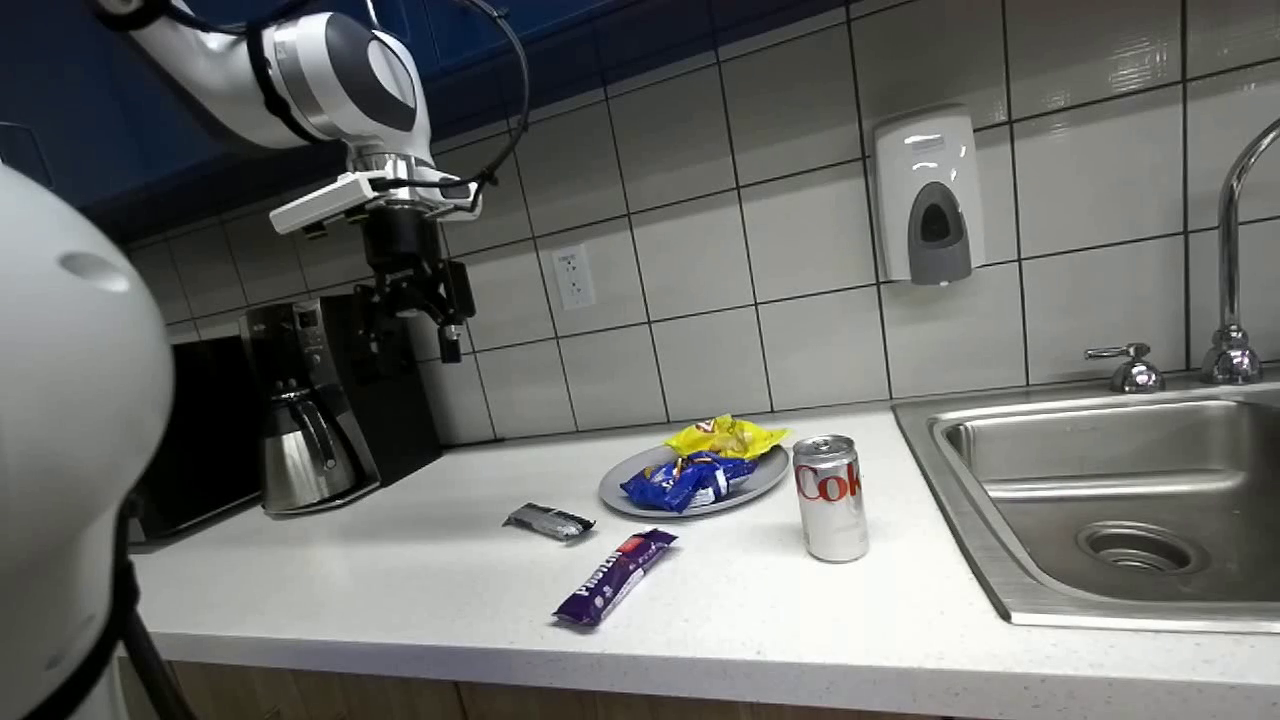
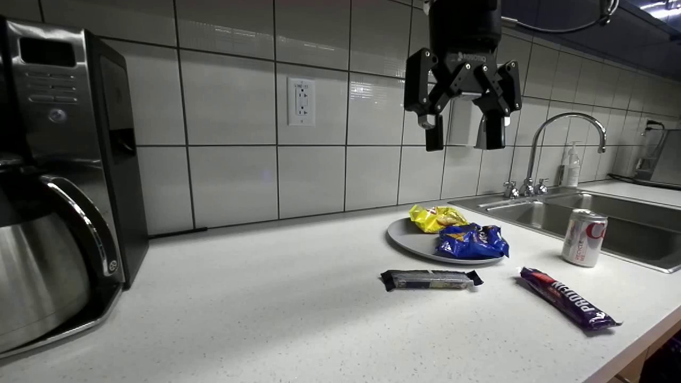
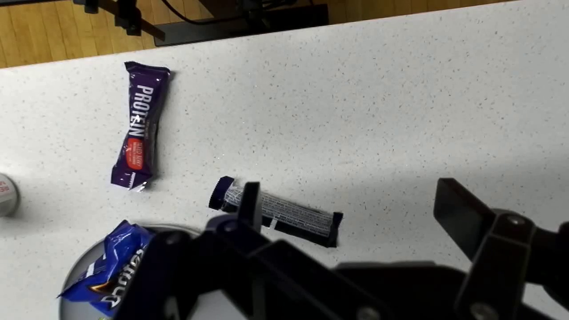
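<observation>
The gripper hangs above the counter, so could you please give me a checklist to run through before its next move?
1. Gripper open and holding nothing: ok.
2. Gripper raised off the counter, touching nothing: ok.
3. Grey bar wholly visible in the wrist view: not ok; a finger hides part of it.
4. Soda can standing upright: ok.
5. Yellow bag and blue bag resting on the plate: ok.
6. Soda can full: cannot tell; its contents are hidden.
</observation>
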Robot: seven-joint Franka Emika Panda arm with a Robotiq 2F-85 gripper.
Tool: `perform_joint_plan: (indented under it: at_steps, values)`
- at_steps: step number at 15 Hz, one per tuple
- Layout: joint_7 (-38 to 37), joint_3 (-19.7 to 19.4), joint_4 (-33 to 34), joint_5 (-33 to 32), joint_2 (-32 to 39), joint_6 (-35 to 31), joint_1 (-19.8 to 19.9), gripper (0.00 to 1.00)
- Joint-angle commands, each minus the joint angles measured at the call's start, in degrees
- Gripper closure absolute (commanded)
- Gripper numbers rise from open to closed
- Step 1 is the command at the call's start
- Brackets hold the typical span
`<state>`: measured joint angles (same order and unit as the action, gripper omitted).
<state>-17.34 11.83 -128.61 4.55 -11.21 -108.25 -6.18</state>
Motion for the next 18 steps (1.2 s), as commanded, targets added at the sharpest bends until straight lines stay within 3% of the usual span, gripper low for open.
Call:
perform_joint_plan:
  at_steps: [1, 12, 18]
  values:
    - [0.0, -0.8, -0.2, 0.0, 0.1, -0.5, -0.4, 0.00]
    - [-5.7, -5.2, -1.5, -6.0, 5.3, -8.8, 3.0, 0.00]
    - [-12.3, -7.9, -0.2, -5.5, 11.1, -15.1, 3.9, 0.00]
